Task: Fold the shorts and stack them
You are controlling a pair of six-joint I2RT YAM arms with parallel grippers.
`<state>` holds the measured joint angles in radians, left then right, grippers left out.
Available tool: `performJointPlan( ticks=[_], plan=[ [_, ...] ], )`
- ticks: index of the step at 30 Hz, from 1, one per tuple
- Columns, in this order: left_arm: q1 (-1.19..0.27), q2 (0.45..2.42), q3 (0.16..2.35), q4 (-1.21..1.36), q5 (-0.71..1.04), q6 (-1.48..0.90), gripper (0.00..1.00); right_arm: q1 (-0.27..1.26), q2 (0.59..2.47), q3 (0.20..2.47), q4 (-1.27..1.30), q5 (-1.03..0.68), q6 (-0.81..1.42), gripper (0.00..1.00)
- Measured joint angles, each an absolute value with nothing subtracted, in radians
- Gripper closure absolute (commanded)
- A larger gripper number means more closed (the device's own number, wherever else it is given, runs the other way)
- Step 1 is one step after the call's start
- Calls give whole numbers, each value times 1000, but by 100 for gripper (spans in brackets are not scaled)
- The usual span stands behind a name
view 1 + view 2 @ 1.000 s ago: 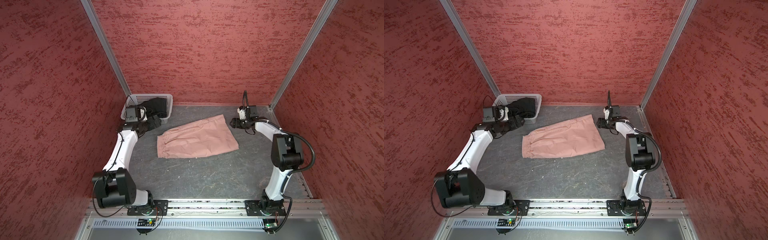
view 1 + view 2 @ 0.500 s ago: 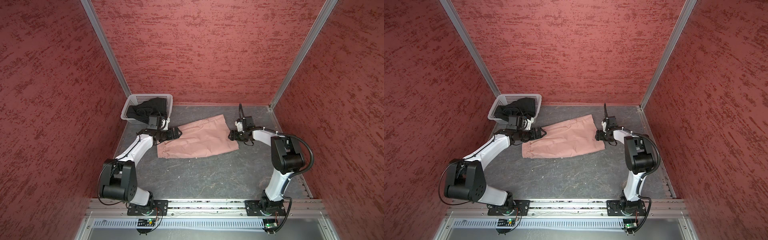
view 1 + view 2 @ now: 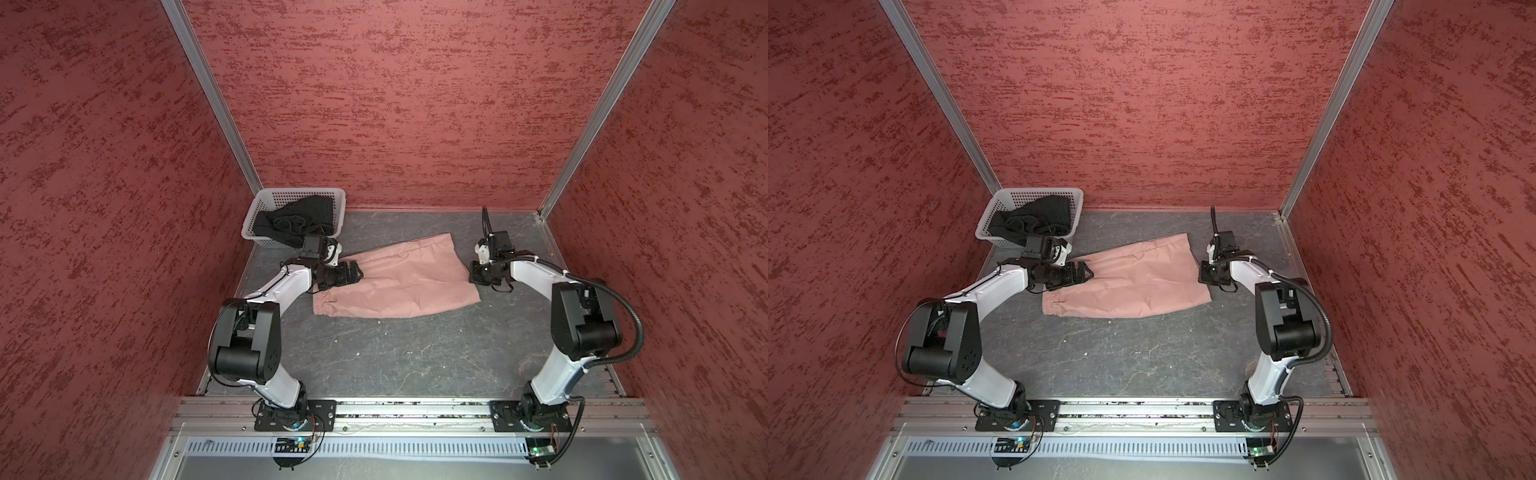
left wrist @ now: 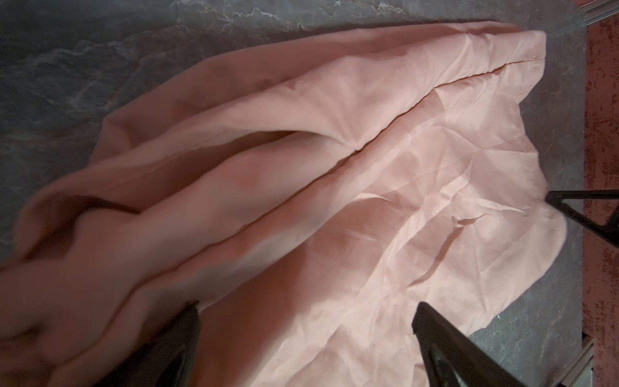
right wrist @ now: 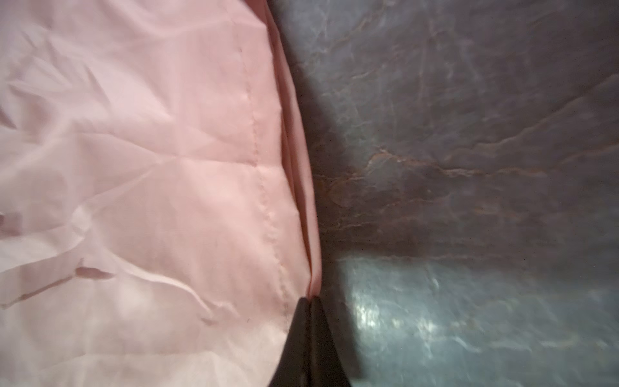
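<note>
Right gripper (image 5: 311, 303) pinches the pink shorts (image 3: 399, 282) at their three-o'clock hem; our left gripper (image 3: 352, 272), spread, sits over the nine-o'clock waistband (image 3: 323, 300). We judge the long axis runs between them across the desk (image 3: 395, 357).

Pink shorts (image 3: 399, 286) outspread, black shorts (image 3: 291, 220) in basket (image 3: 299, 193)

No writing, label, brand, number or sign can be read in any of these views.

I see the dusty pink shorts (image 3: 399, 282) spread flat and creased mid-desk (image 3: 395, 353), gathered waistband leftward. The black shorts (image 3: 295, 220) sit crumpled in the white basket (image 3: 299, 191), back-left corner.
</note>
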<state>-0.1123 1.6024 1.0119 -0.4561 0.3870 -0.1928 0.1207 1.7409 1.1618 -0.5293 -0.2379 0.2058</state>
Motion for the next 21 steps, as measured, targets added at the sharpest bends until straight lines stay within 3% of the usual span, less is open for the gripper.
performJointPlan(
  ticks=[7,19,20,21],
  plan=[
    [-103,1602,1012,-467,387,-177,1,121,1624,1253,-682,-196,227,100],
    [-94,1603,1012,-479,403,-167,0,121,1619,1204,-806,-144,237,100],
    [-94,1604,1012,-479,406,-167,1,121,1622,1201,-804,-143,238,97],
    [-94,1605,1012,-478,408,-167,1,121,1629,1201,-800,-140,241,76]
  ],
)
